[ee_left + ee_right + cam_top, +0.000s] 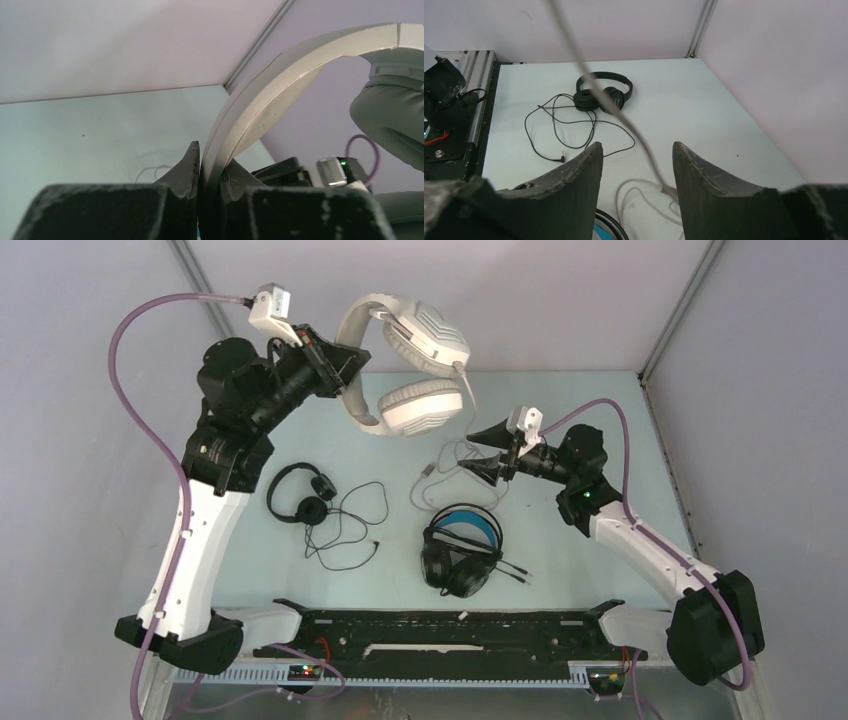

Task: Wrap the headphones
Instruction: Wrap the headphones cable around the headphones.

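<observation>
The big white-grey headphones [420, 370] hang in the air at the back, held by their headband [280, 85], on which my left gripper [340, 360] [207, 160] is shut. Their grey cord [464, 415] [650, 159] drops to loose loops on the table [440, 475]. My right gripper [470, 452] [636, 147] is open, and the cord passes between its fingers without being pinched. A small thin black pair of headphones [300, 495] [604, 92] lies at the left with its cord [345, 530] spread out. The bulky black pair with the blue-lined headband [460, 545] lies in the middle front.
A black rail [450, 630] runs along the near edge between the arm bases. Enclosure walls stand on three sides, with a corner post [680, 310] at the back right. The thin black cord's plug [560, 160] lies between the two black pairs of headphones.
</observation>
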`<state>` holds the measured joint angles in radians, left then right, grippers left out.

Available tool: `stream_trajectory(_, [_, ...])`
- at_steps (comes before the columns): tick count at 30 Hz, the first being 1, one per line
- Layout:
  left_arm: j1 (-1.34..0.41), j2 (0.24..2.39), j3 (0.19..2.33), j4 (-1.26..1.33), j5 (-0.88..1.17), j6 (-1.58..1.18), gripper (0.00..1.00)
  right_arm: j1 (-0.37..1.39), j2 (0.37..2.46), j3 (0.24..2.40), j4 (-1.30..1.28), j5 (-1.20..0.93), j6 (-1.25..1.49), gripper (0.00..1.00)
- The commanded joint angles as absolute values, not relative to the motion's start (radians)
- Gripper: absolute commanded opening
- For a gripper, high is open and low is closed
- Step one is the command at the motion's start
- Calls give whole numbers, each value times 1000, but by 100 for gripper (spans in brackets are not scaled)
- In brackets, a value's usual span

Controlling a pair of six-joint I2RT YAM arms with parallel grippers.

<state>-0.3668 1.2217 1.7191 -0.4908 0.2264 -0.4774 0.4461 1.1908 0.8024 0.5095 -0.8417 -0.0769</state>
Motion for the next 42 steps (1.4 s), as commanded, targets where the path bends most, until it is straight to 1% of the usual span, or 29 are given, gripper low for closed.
stream_trajectory(1, [-347,1166,1699,-306,335,-619,0,450,1209,808,628,-824,-39,54])
stream_trajectory(4, [-338,1160,1689,-291,349,-636,0,462,1226,808,665,-829,-18,54])
stream_trajectory(9, [-332,1153,1668,-278,364,-646,0,498,1235,808,711,-806,-31,61])
stream_trajectory(12, [-328,1148,1657,-274,371,-648,0,517,1242,810,743,-812,-29,62])
stream_trajectory(21, [-319,1143,1633,-260,366,-647,0,567,1274,819,726,-819,-37,54])
stream_trajectory(27, [-316,1149,1626,-275,338,-622,0,601,1270,840,677,-823,-71,56])
stream_trajectory(28, [-316,1149,1625,-279,339,-622,0,605,1269,842,671,-812,-75,52])
stream_trajectory(29, [-316,1149,1623,-277,345,-626,0,606,1268,842,667,-803,-76,46])
stream_trajectory(34, [-316,1140,1587,-239,405,-656,0,600,1267,842,679,-754,-52,12])
stream_trajectory(36, [-316,1134,1565,-247,424,-647,0,586,1275,842,706,-749,-12,0])
stream_trajectory(42, [-324,1124,1448,-214,566,-673,0,582,1287,842,709,-728,14,0])
